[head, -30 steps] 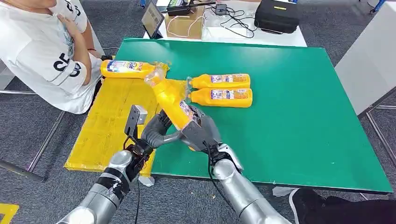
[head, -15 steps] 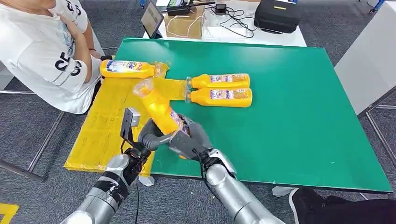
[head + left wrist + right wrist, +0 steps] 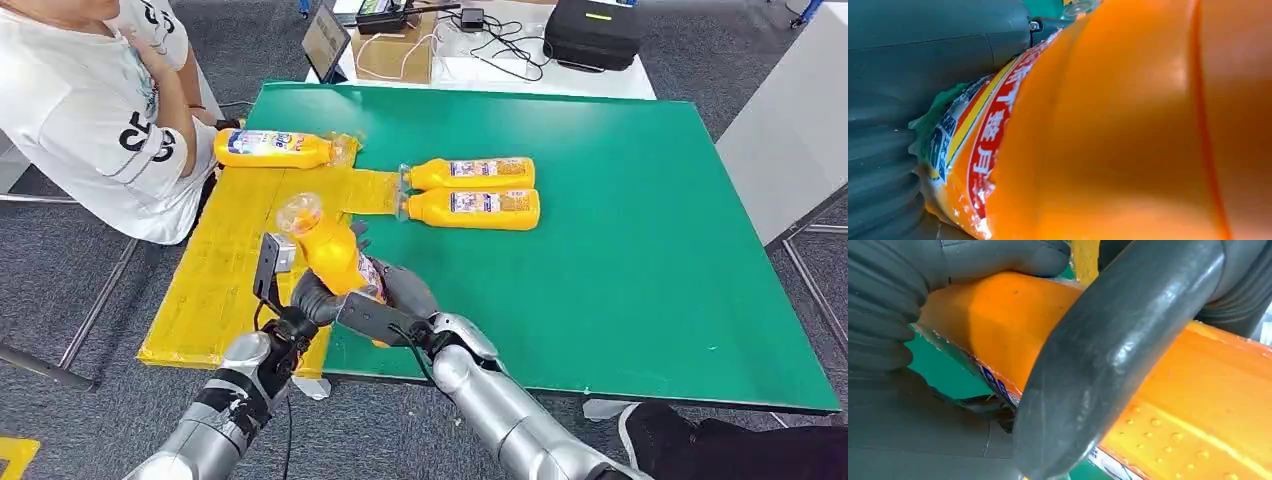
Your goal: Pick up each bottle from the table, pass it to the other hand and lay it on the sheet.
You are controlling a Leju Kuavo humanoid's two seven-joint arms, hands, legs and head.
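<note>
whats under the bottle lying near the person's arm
The yellow sheet lies under that bottle, at its far end. Its clear cap end sits on crinkled wrap by the green table. What the bottle's body covers cannot be seen.

Held bottle [image 3: 1128,130]: label with red band and white Chinese characters, one reads 月, the rest cut off or blurred. Person's white shirt [image 3: 90,120]: large dark characters, seemingly "C5" or "CS" (folds hide part). Labels on the lying bottles [image 3: 470,190] too small to read
</note>
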